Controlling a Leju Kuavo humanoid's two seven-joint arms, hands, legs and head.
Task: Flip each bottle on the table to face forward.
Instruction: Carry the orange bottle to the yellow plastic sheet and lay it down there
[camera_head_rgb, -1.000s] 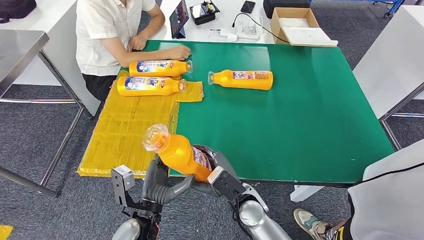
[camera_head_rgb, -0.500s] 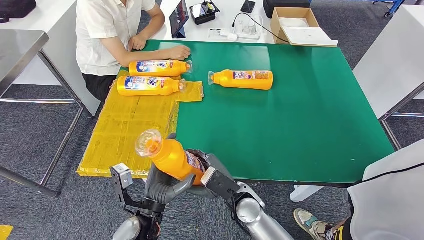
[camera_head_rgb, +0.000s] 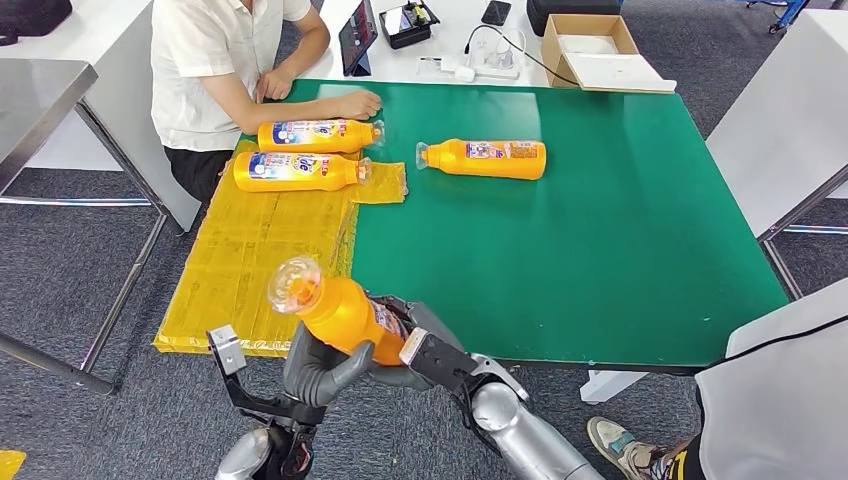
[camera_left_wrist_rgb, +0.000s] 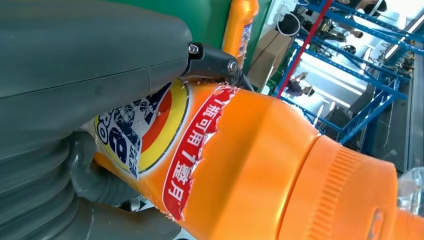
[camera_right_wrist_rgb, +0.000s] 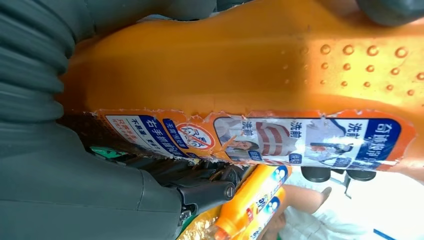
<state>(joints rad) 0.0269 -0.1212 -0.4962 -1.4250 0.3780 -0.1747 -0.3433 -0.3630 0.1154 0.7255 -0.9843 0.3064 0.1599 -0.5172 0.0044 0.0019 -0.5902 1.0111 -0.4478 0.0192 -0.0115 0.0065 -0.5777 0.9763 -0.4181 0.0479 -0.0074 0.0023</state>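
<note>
green table (camera_head_rgb: 600, 250) beside yellow sheet (camera_head_rgb: 250, 260), grey carpet (camera_head_rgb: 60, 290)

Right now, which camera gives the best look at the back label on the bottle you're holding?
The right wrist view: the held bottle shows its back label with small pictures and print close up. The left wrist view shows the front label instead. The head view shows the bottle tilted between both robot hands, label mostly turned away.
</note>
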